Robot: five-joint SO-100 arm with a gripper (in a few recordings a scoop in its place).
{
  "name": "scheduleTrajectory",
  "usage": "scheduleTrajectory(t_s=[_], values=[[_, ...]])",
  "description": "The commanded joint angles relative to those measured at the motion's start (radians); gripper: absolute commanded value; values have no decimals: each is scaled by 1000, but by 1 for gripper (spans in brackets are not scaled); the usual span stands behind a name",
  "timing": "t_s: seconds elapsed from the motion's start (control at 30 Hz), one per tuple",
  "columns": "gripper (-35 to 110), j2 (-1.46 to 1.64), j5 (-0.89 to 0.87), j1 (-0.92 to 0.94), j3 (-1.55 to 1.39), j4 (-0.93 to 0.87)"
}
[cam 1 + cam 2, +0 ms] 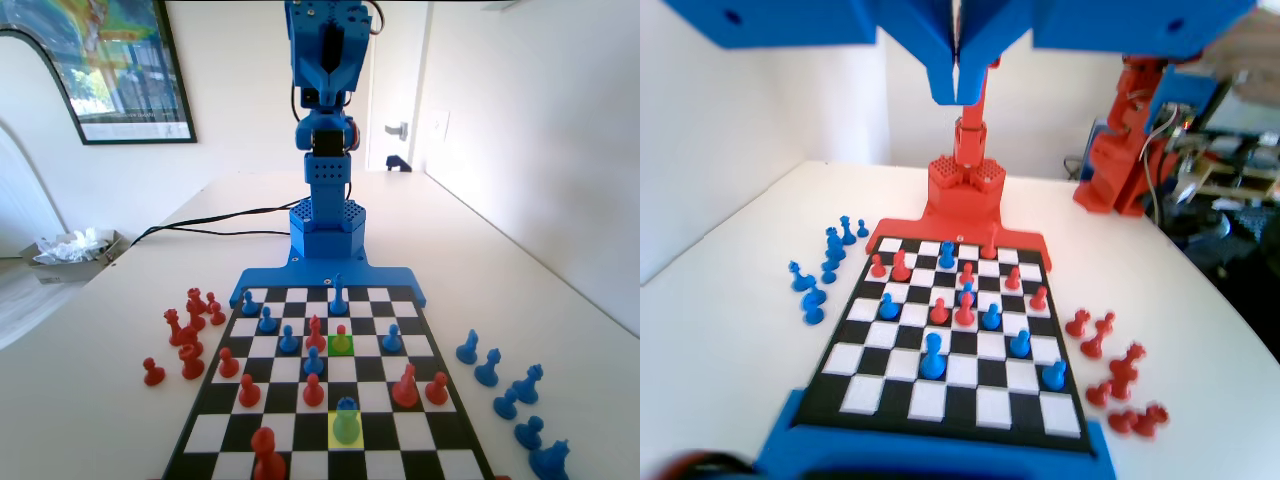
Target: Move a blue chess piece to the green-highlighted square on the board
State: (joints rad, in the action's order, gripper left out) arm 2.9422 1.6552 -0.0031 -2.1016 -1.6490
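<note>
1. White walls and a framed poster back the pale table (pixel 500 260) carrying the flat black-and-white chequered board (pixel 425 330).
2. The stubby blue chess piece with the ringed crown head (pixel 346 418) stands on the yellow square near the fixed view's lower edge; the bright green-highlighted square (pixel 341 345) lies three rows farther (a small red piece occupies it).
3. The gripper (pixel 957 85) hangs high, jaws pressed together, holding nothing.
4. Judged step: approach not begun. Next: open, descend over the crowned piece.

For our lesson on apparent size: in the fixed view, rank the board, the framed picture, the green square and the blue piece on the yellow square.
1. board
2. framed picture
3. blue chess piece, though nearness to the camera may inflate it
4. green-highlighted square
</note>
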Motion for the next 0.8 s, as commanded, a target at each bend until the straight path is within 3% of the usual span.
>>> scheduleTrajectory(t_s=[0.0, 0.2, 0.77], values=[[1, -158, -37, -34, 215, -74], [1, -387, -129, -61, 360, -91], [1, -914, -382, -3, 250, 262]])
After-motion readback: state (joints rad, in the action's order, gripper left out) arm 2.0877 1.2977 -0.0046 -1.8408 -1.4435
